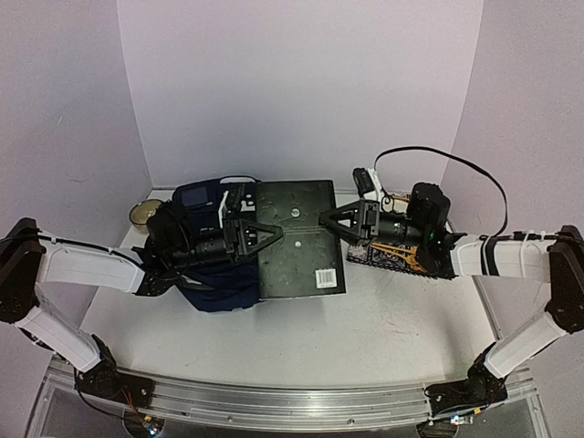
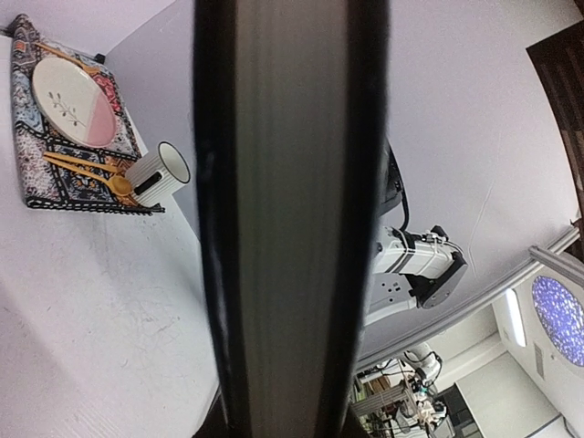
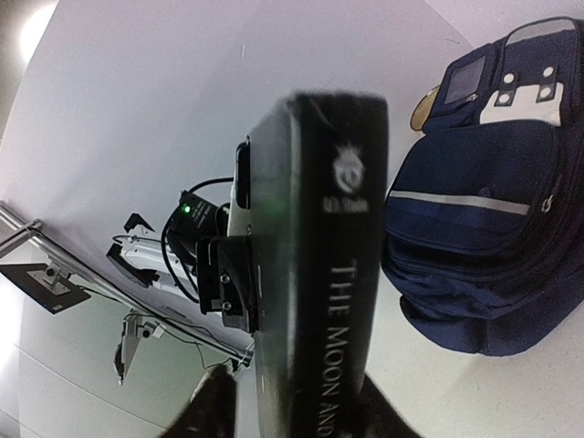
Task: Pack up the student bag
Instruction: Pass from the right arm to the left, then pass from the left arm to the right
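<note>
A black hardcover book (image 1: pixel 301 237) hangs flat above the table between both arms. My left gripper (image 1: pixel 274 234) is shut on its left edge; in the left wrist view the book's page edge (image 2: pixel 283 219) fills the space between the jaws of that gripper (image 2: pixel 287 424). My right gripper (image 1: pixel 327 219) is at the book's right edge. In the right wrist view the lettered spine (image 3: pixel 319 274) stands between the jaws of this gripper (image 3: pixel 297 411), which is open, with one finger clear of the cover. The navy student bag (image 1: pixel 219 287) lies under the left arm, and it shows again (image 3: pixel 484 228) beyond the book.
A patterned placemat (image 2: pixel 36 182) carries a plate (image 2: pixel 73 100) and orange spoons, with a white mug (image 2: pixel 160 173) beside it. From above, the mat (image 1: pixel 392 257) lies under the right arm. A small bowl (image 1: pixel 144 212) sits at the back left behind the bag.
</note>
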Controlling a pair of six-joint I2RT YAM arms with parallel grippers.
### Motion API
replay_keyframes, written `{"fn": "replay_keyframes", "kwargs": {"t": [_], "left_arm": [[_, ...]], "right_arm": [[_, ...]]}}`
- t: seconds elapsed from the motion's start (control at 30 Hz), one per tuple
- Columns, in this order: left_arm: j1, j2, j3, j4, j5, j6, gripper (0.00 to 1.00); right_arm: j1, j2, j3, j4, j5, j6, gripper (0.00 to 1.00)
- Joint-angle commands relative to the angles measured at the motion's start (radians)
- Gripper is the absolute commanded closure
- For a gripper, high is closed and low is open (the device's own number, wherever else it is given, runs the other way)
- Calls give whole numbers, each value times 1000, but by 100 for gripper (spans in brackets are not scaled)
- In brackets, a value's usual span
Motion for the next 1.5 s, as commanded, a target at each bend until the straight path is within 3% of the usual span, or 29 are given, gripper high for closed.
{"fn": "replay_keyframes", "kwargs": {"t": [0.0, 0.2, 0.43, 0.67, 0.97, 1.23, 1.47], "left_arm": [[5, -100, -50, 101, -144, -51, 100], [3, -168, -140, 195, -347, -109, 100], [2, -160, -183, 355, -478, -184, 100], [-5, -95, -159, 460, -543, -218, 100], [-50, 27, -131, 565, -626, -259, 100], [-94, 89, -126, 627, -679, -291, 100], [-92, 54, -163, 648, -728, -286, 100]], "right_arm": [[-2, -20, -3, 110, 106, -10, 44], [24, -47, -119, 217, 247, 52, 20], [125, -20, -196, 345, 419, 100, 2], [203, 41, -207, 461, 532, 138, 2], [271, 212, -93, 679, 495, 162, 6], [275, 239, -46, 741, 463, 162, 8], [276, 207, -73, 743, 482, 152, 7]]}}
